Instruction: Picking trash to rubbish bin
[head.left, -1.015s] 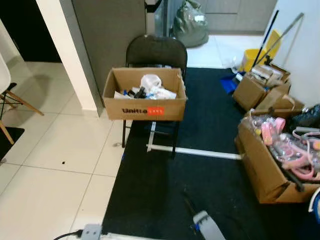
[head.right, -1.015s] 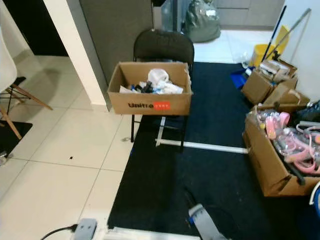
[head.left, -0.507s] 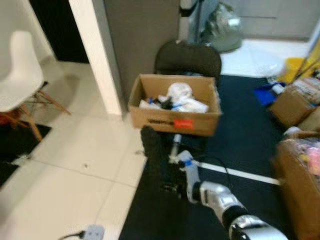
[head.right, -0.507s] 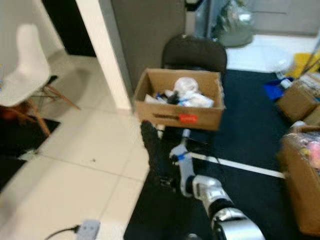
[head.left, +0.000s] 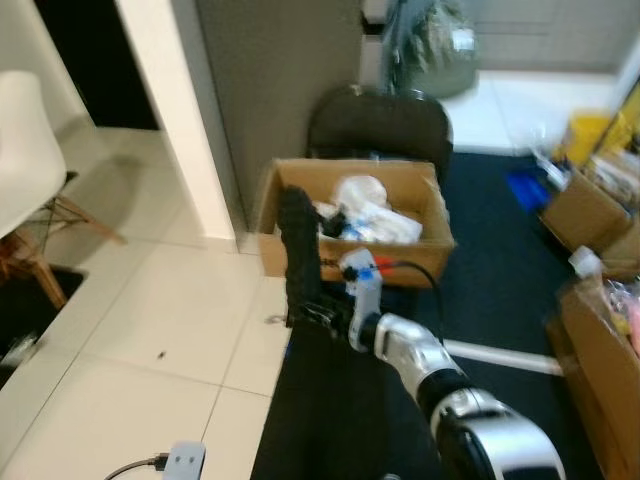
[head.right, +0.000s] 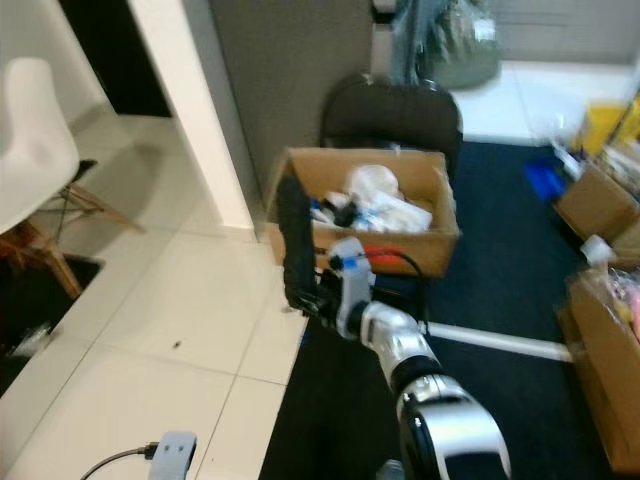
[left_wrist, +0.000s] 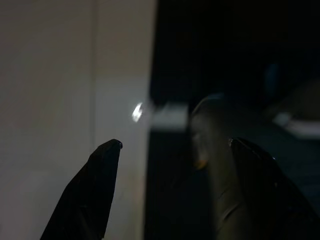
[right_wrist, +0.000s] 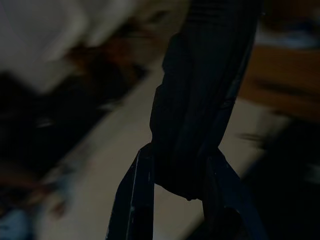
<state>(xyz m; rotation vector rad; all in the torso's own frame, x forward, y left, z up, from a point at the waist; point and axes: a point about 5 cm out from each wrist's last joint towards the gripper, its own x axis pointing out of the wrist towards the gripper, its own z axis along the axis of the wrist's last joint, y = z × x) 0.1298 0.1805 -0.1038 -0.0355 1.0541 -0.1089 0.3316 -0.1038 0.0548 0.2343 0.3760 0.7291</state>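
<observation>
While your right gripper pinches the lower end of a long dark stiff piece of trash, it stands upright just in front of the cardboard box on the black chair. Your left gripper hangs idle, fingers spread over the edge of the dark carpet. Watch the stiff top: it could knock the box's near wall, or slip free, since only one end is held. Your right wrist view confirms the pinch; the head views show the distance to the box.
</observation>
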